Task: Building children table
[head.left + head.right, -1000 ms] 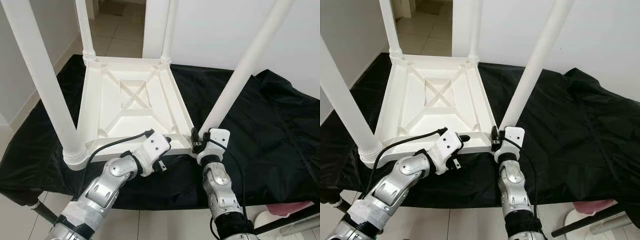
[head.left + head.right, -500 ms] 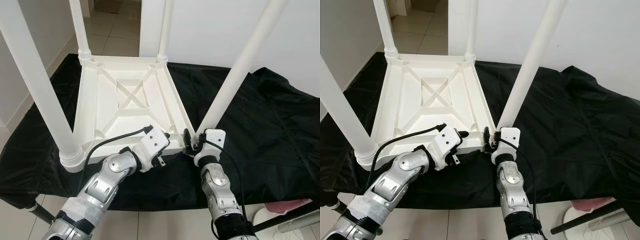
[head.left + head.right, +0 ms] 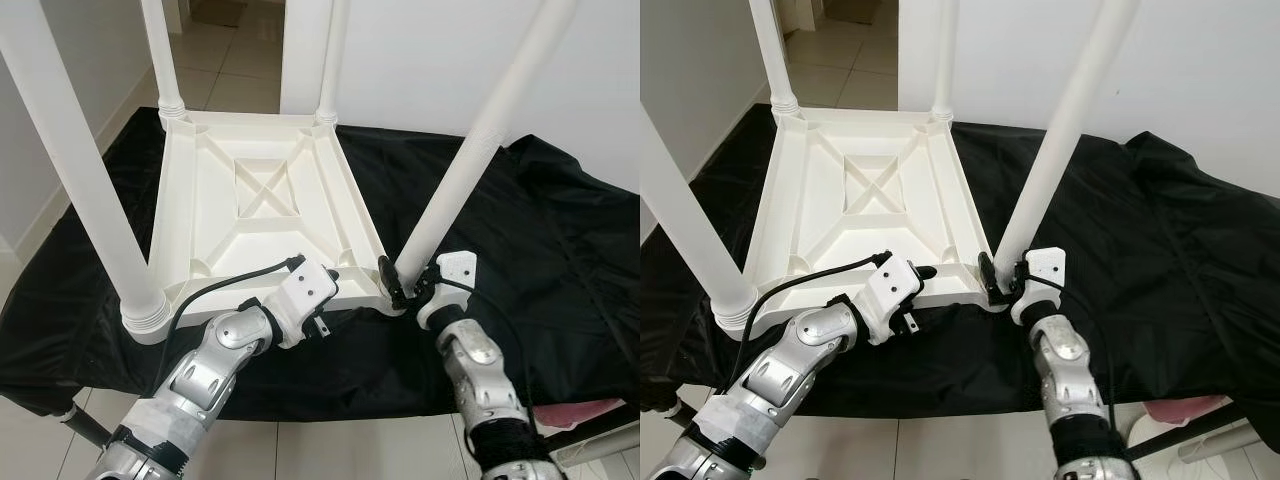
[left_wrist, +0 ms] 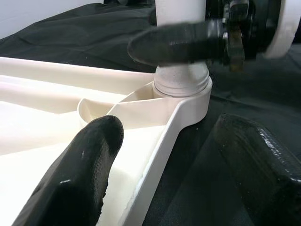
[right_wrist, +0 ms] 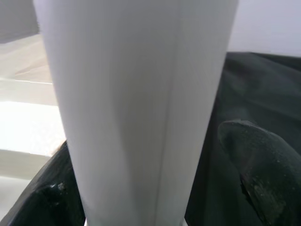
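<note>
The white children's table [image 3: 255,215] lies upside down on a black cloth [image 3: 560,240] spread over the desk, its ribbed underside facing up and four white legs rising from its corners. The near right leg [image 3: 480,150] stands in its corner socket, leaning away from the tabletop. The right gripper [image 3: 398,284] is at the base of this leg: in the right wrist view the leg [image 5: 136,108] runs between the two black fingers [image 5: 263,165], one on each side but with a gap at the right finger, so they surround the leg just above the socket without gripping it. The left gripper [image 3: 328,272] is at the near rim of the tabletop, just beside that same corner. In the left wrist view its fingers [image 4: 80,174] are spread wide, one over the inside of the tabletop, the other over the cloth outside the rim [image 4: 160,141], the rim lying between them without a firm grip. Beyond the table's far legs is tiled floor [image 3: 230,70] and a white wall [image 3: 420,60]
</note>
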Motion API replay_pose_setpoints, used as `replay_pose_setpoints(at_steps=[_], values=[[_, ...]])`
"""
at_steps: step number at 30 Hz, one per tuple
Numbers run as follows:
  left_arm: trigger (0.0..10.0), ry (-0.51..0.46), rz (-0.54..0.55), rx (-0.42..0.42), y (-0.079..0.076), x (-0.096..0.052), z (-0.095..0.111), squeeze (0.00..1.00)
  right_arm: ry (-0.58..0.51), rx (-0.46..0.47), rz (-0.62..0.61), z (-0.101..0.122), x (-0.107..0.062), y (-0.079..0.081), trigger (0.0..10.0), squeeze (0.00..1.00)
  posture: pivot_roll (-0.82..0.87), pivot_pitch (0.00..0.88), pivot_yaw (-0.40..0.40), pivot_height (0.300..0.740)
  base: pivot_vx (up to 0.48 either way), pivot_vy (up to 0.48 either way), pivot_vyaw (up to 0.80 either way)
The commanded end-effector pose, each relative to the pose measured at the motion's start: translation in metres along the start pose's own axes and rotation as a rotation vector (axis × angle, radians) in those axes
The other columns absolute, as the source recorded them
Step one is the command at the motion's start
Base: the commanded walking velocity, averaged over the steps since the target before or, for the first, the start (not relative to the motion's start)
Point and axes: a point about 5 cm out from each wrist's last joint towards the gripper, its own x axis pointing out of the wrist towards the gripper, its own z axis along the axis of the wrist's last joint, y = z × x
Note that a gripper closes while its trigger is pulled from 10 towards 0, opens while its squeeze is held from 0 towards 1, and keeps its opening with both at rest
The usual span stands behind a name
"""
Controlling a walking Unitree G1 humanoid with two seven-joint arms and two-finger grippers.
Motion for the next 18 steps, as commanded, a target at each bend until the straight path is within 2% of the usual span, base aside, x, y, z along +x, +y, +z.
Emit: replay_pose_setpoints(at_steps=[1,4,5,14,15,16,17,18], values=[[10.0,-0.006,-0.038,0.012,-0.003,0.0,0.003,0.0,0.0,0.006,0.058,0.001,0.002,-0.001,10.0,0.0,0.01,0.0,-0.101,0.74,0.0,0.0,0.0],[10.0,-0.005,-0.039,0.011,-0.003,0.0,0.003,0.0,0.004,0.006,0.129,0.003,0.004,-0.001,10.0,0.0,0.02,0.0,-0.101,0.74,0.0,0.0,0.0],[10.0,-0.005,-0.039,0.013,-0.003,0.0,0.003,0.0,0.009,0.006,0.193,0.004,0.006,-0.001,10.0,0.0,0.02,0.0,-0.1,0.74,0.0,0.0,0.0],[10.0,-0.007,-0.046,0.017,-0.003,0.001,0.004,0.0,0.088,-0.022,0.333,-0.005,0.01,0.002,10.0,0.0,0.03,0.0,-0.097,0.74,0.0,0.0,0.0],[10.0,-0.009,-0.053,0.016,-0.005,0.002,0.005,0.0,0.099,-0.019,0.355,-0.007,0.011,0.002,6.9,0.0,0.03,0.0,-0.097,0.74,0.0,0.0,0.0],[10.0,-0.009,-0.053,0.016,-0.005,0.002,0.005,0.0,0.099,-0.019,0.355,-0.007,0.011,0.002,6.9,0.0,0.03,0.0,-0.097,0.74,0.0,0.0,0.0],[10.0,-0.01,-0.058,0.016,-0.007,0.003,0.005,0.0,0.104,-0.026,0.358,-0.008,0.011,0.001,4.9,0.0,0.03,0.0,-0.098,0.74,0.0,0.0,0.0],[10.0,-0.011,-0.061,0.015,-0.008,0.004,0.005,0.0,0.108,-0.032,0.36,-0.008,0.011,0.0,4.9,0.0,0.03,0.0,-0.098,0.74,0.0,0.0,0.0]])
